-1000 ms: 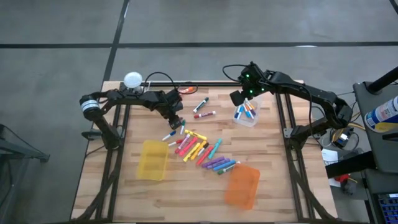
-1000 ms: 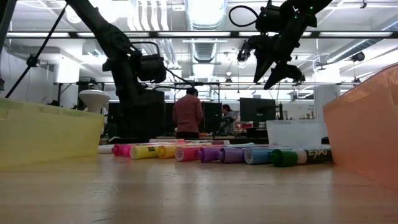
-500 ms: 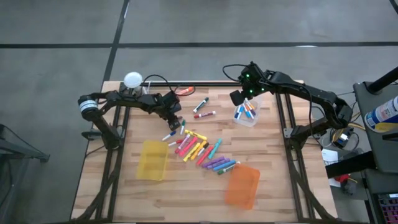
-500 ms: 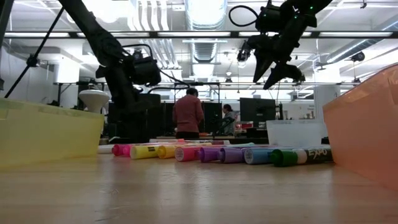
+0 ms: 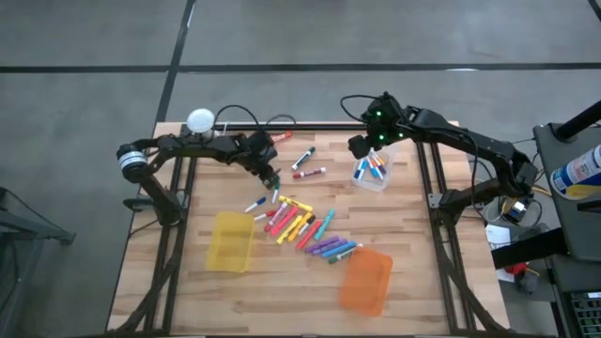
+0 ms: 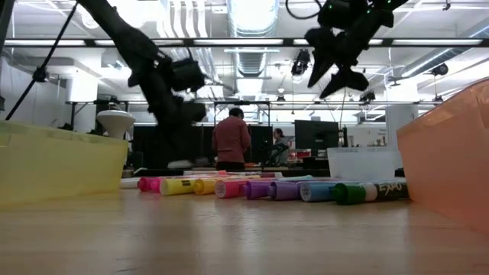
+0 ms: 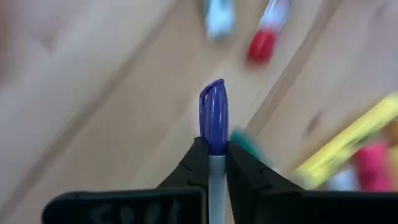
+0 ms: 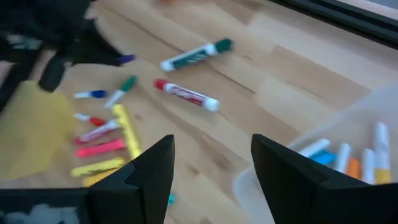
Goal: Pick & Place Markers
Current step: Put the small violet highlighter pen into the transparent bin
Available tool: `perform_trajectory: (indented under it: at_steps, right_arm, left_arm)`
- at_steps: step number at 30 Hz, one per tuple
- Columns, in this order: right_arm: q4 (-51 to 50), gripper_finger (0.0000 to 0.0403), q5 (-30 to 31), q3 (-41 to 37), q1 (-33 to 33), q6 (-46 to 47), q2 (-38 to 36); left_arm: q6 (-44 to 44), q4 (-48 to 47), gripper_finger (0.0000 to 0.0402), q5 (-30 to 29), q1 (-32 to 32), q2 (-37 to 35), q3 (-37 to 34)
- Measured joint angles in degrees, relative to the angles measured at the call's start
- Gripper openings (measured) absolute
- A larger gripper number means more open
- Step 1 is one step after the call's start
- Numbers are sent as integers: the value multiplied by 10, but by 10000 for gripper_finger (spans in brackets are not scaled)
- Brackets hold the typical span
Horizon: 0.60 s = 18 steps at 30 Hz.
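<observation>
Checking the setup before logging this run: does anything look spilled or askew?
Nothing is damaged. Markers lie loose between the yellow bin and orange bin; the left tool grips a purple-capped marker.

Three bins are seen: yellow (image 5: 230, 240), orange (image 5: 365, 280), clear (image 5: 372, 175). Roughly two dozen markers (image 5: 302, 226) are counted; two arms.

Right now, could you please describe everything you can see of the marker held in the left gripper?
The marker has a blue-purple cap and a white barrel. The left gripper is shut on it, both fingers clamping the barrel just below the cap, which sticks out beyond the fingertips. It is held above the wooden table, near the spread of loose markers.
</observation>
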Motion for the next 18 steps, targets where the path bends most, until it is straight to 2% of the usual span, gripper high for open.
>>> perform_trajectory:
  at_steps: [8,18]
  right_arm:
    - [104,205,-36,0,43,-21,-40]
    - [333,205,-70,0,58,112,-24]
  left_arm:
    - [-71,21,23,65,1,-68,69]
    - [-195,130,23,77,-4,-127,127]
